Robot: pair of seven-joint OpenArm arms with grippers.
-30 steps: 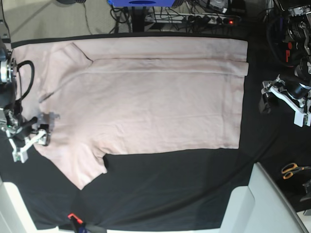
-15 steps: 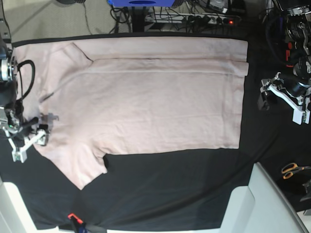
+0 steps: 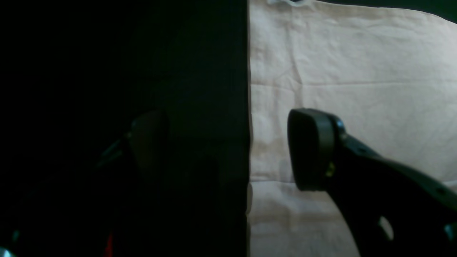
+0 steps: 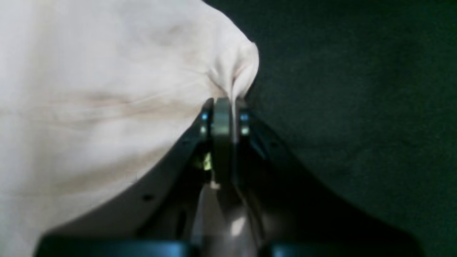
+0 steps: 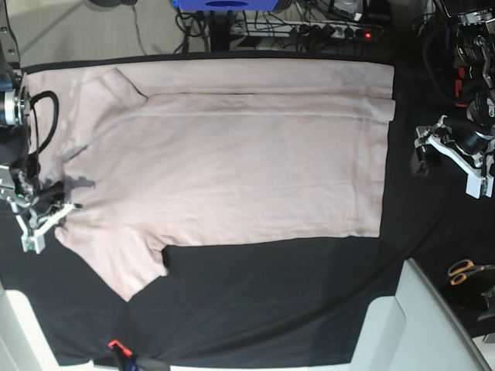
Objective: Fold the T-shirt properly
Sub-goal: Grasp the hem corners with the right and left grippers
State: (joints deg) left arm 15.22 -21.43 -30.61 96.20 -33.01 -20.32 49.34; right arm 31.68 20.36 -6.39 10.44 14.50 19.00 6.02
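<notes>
The pale pink T-shirt lies spread flat on the black table cloth, collar end at the left and hem at the right. My right gripper sits at the shirt's left edge, above the lower sleeve. In the right wrist view this gripper is shut on a pinched ridge of the T-shirt. My left gripper hovers open beside the hem. In the left wrist view its fingers straddle the straight hem edge of the T-shirt, holding nothing.
Orange-handled scissors lie at the right edge. A white panel fills the lower right corner. Cables and a power strip run behind the table. A small red clip sits at the front edge.
My right gripper has gone from open to shut, pinching the shirt's left edge and drawing in the fabric there. The left arm has barely moved.
</notes>
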